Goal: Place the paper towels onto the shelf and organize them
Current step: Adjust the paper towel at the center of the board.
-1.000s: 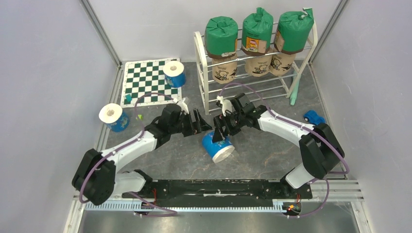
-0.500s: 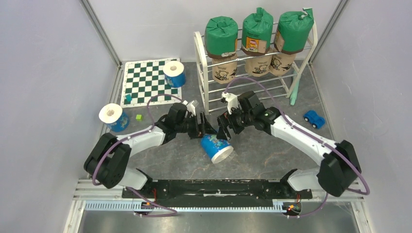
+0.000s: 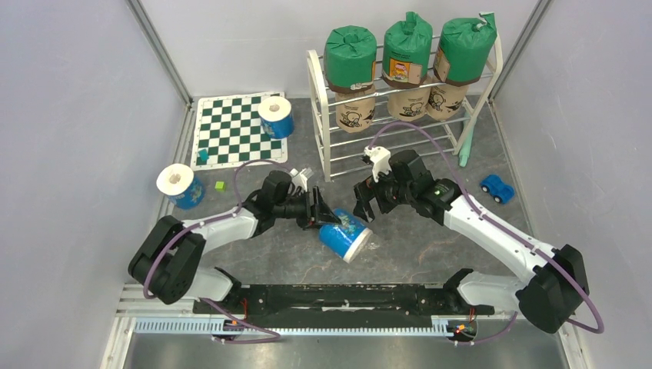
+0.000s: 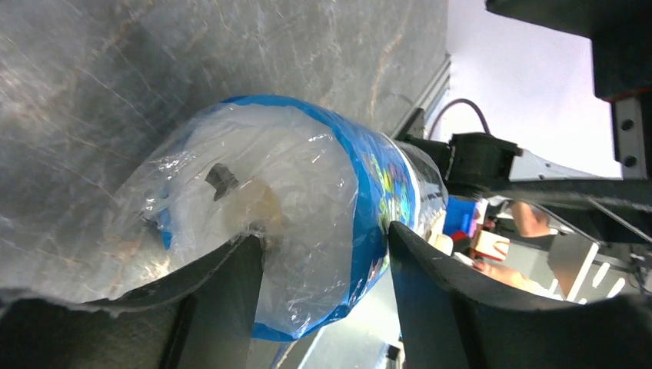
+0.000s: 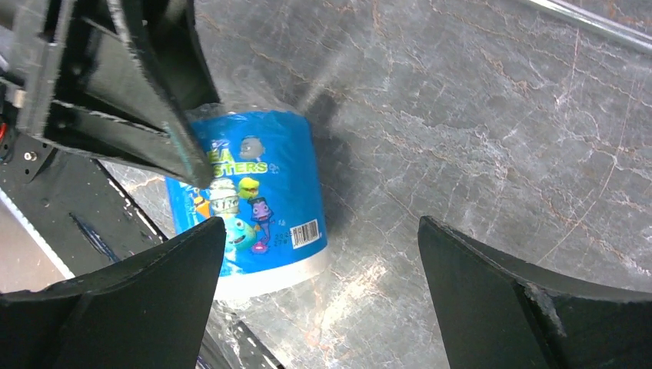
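Observation:
A blue-wrapped paper towel roll [image 3: 346, 235] lies on its side on the grey floor. My left gripper [image 3: 320, 216] is closing on its near end; in the left wrist view the gripper [image 4: 323, 265] has one finger at the core and one outside the blue wrap [image 4: 377, 192]. My right gripper [image 3: 370, 201] is open and empty just right of and above the roll [image 5: 254, 200]. Two more blue rolls stand at the left [image 3: 179, 185] and on the chessboard [image 3: 275, 115]. The shelf [image 3: 318, 115] holds three green rolls [image 3: 406, 46] above three tan rolls [image 3: 407, 104].
A checkered chessboard mat [image 3: 231, 131] lies at the back left. A blue toy car [image 3: 497, 187] sits at the right. Small green [image 3: 220, 185] and teal [image 3: 203, 156] blocks lie at the left. A pale green stick [image 3: 467, 146] leans by the shelf's right end. Walls close both sides.
My left gripper moved right and is closing on the fallen roll's end, and the roll shifted slightly right. My right gripper drew back from the roll towards the right.

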